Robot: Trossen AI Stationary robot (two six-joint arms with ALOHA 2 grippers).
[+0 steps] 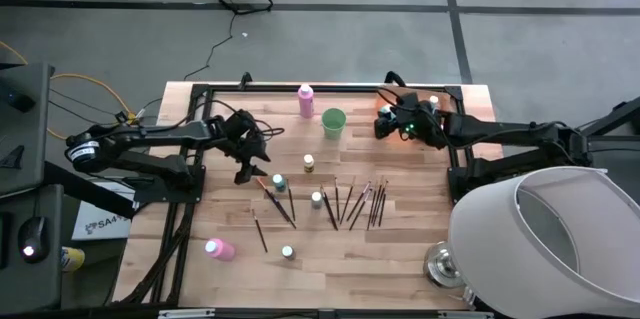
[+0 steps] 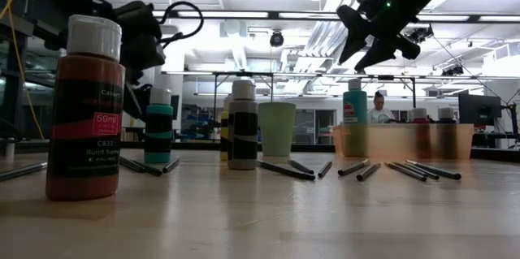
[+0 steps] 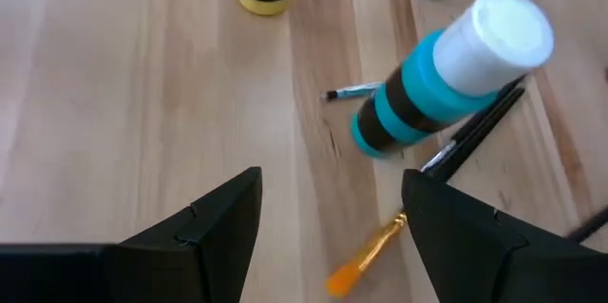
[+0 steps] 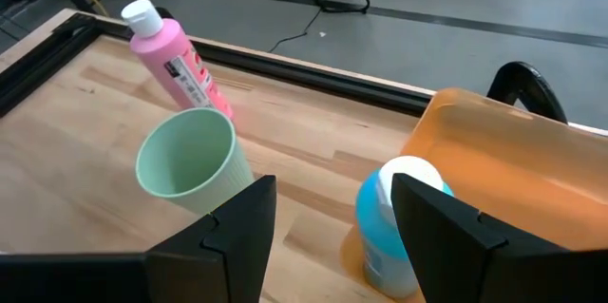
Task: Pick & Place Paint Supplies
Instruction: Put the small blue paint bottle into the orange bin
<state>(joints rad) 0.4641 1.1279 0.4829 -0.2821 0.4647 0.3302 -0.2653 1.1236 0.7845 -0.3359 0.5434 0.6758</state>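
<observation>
Seen from above, a wooden table [image 1: 400, 259] holds scattered paint supplies. The left gripper [image 1: 243, 172] hangs just beside a small teal-banded bottle [image 1: 279, 182] and an orange-handled brush [image 1: 268, 191]. The right gripper [image 1: 383, 122] hovers at the far right, over a tray hidden beneath it. A green cup [image 1: 333, 122] and a pink bottle [image 1: 306, 100] stand near the far edge; another pink bottle [image 1: 220, 249] lies near the front. Dark brushes [image 1: 350, 202] fan across the middle.

The table-level view shows what the overhead view cannot: the orange tray [image 2: 402, 140] already holds several bottles, and the right gripper [image 2: 366, 48] hangs well above it, released and empty.

The left wrist view shows its fingers [image 3: 204, 236] spread wide and empty, with the teal-banded bottle [image 3: 442, 80] standing apart beyond them, clear of the brush tips. To grasp it well, the fingers should probably straddle the bottle's body below the cap, avoiding the brushes.

The right wrist view shows a teal bottle [image 4: 394, 222] upright in the tray [image 4: 513, 165], beyond its parted fingers [image 4: 214, 236]. The cup [image 4: 190, 162] stands empty.
</observation>
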